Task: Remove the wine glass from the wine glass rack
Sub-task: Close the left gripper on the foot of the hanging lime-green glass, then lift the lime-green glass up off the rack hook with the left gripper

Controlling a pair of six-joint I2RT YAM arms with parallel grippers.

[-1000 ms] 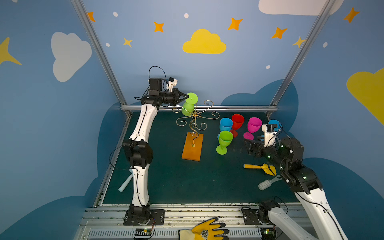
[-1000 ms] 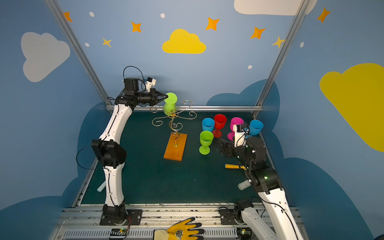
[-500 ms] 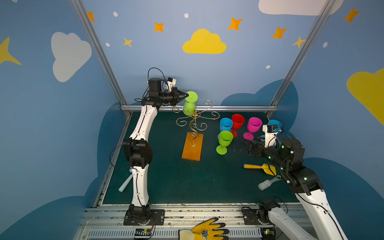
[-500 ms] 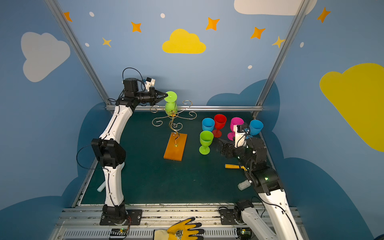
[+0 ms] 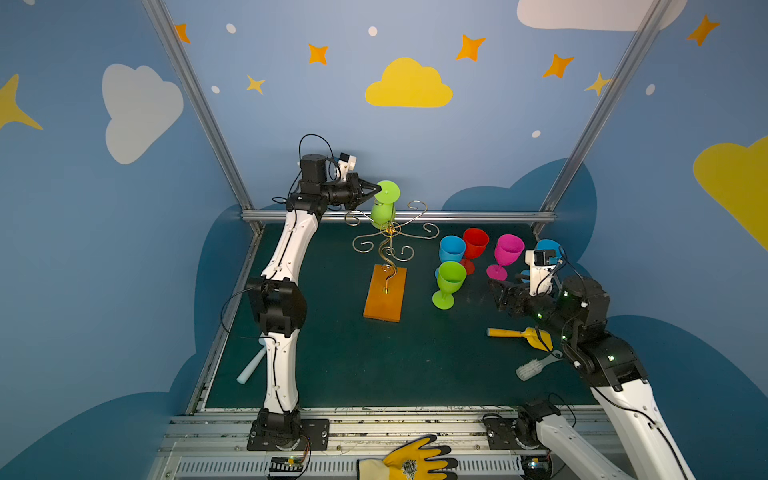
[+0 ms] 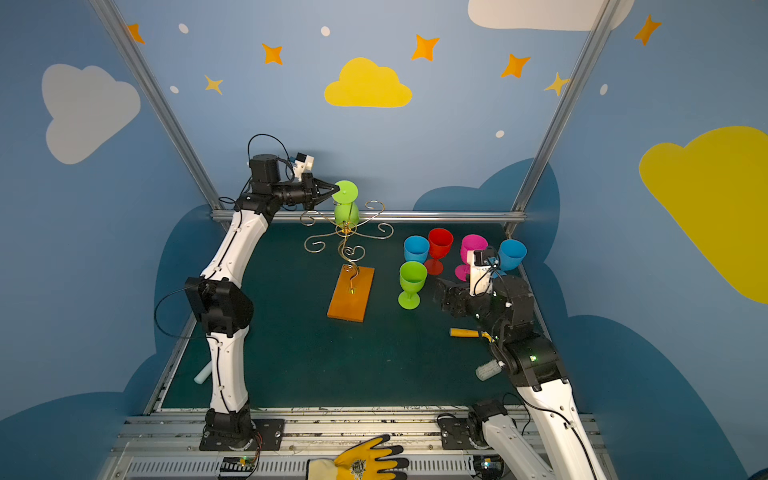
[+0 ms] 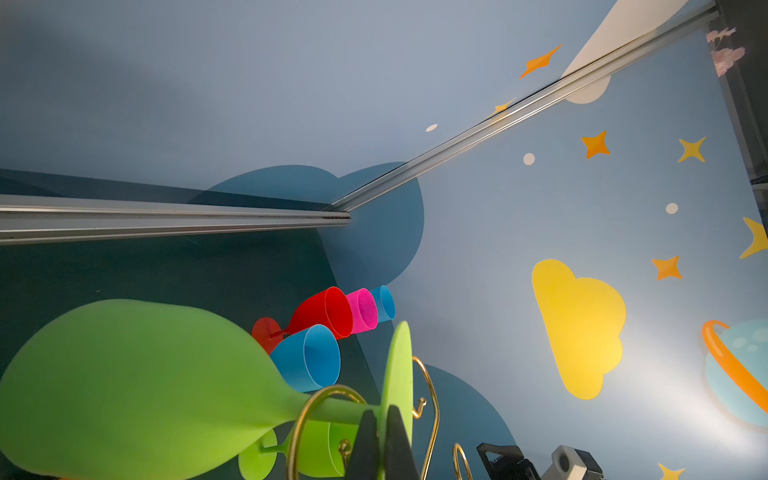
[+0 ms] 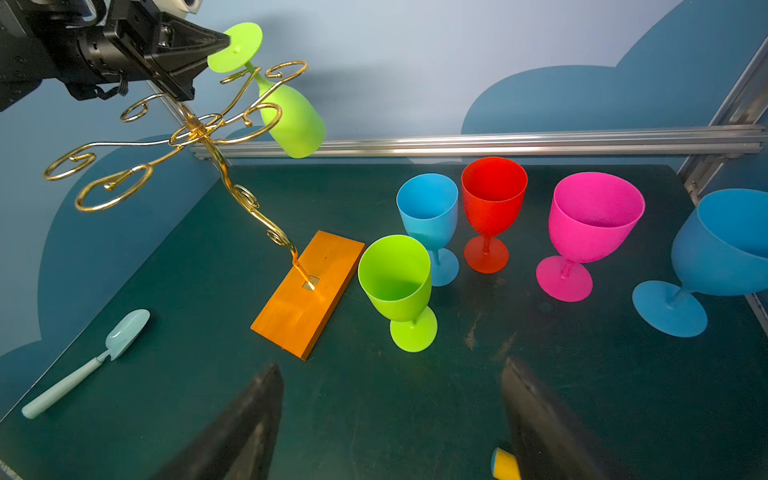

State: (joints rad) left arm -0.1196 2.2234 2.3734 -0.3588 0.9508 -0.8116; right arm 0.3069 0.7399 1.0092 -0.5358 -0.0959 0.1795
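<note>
1. Up at the back of the desk (image 8: 187, 324), the left tool (image 5: 377, 190) is clamped tight on the wine glass (image 5: 384, 210). Its two black fingers (image 7: 365, 444) pinch the rim of the thin, flat foot disc edge-on.
2. The wine glass is lime green, matte and opaque, with a smooth tulip-shaped bowl, a slim stem and a round foot.
3. It sits high on the wine glass rack (image 5: 385, 291), with its stem threaded through one of the gold scrolls near the top. Whether the foot rests on the wire or sits just clear of it, I cannot tell.
4. The glass is upside down, foot on top and mouth facing the desk. Its long axis runs close to upright, about parallel to the rack's wavy stem.
5. The rack is thin, shiny gold wire, with curly arms fanning out from a hub. The stem below is planted in a flat, rectangular orange-brown wooden base (image 8: 299, 307) lying on the desk.
6. The right tool (image 8: 388, 374) is spread wide and empty. It hovers low over the dark green, scuffed desk, well apart from the rack.
7. A green goblet (image 8: 395, 278) stands upright just beside the base. Past it stand a blue goblet (image 8: 428, 212), a red goblet (image 8: 492, 195), a pink goblet (image 8: 594, 216) and a wider blue goblet (image 8: 727, 245), all with the same matte finish.
8. Down on the front frame lies a yellow-and-black glove (image 5: 409, 463). The print on its back is too small to read.
</note>
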